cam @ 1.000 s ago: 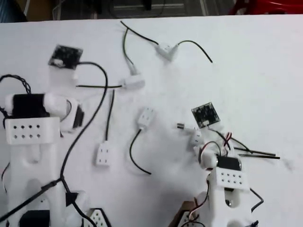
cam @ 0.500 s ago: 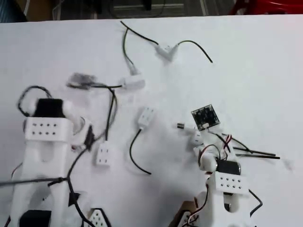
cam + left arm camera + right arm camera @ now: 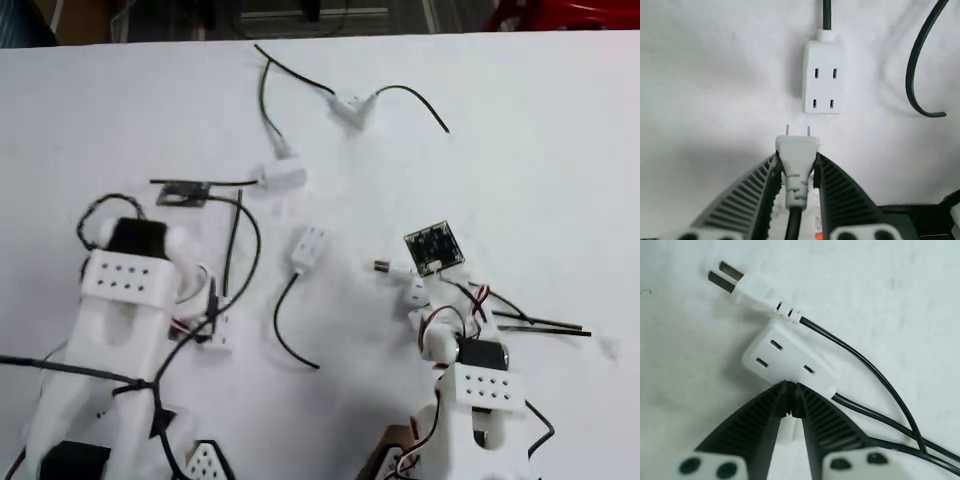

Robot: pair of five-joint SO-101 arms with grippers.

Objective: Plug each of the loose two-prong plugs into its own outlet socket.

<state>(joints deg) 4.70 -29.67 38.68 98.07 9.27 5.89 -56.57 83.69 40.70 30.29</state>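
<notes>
Tabletop first: the matte white table surface [image 3: 560, 150] fills my high view, faintly mottled, with thin black cords looping over it. My left arm [image 3: 125, 290], blocky white printed plastic with a perforated wrist plate, stands over the near-left part. The right arm [image 3: 480, 385], of the same build, sits at the near right.

On the left wrist camera, the left gripper [image 3: 796, 160] has its ribbed dark-grey fingers [image 3: 760, 185] clamped on the white moulded two-prong plug [image 3: 796, 147]. Its two thin metal prongs point at the white rectangular four-slot socket block [image 3: 823, 76] and stop just short of the block's end. A glossy black cord [image 3: 919, 65] curves beside the block.

On the right wrist camera, the right gripper [image 3: 791, 390] has its ribbed black fingers [image 3: 760, 430] together, tips against the edge of a white rounded socket block [image 3: 785, 357]. A second white flat plug [image 3: 757, 290] with dark prongs lies on the table just beside that block's far side.

Compared with a second ago, I see the left arm has swung from the table's left edge rightward over to its socket block. The right arm has hardly shifted.
</notes>
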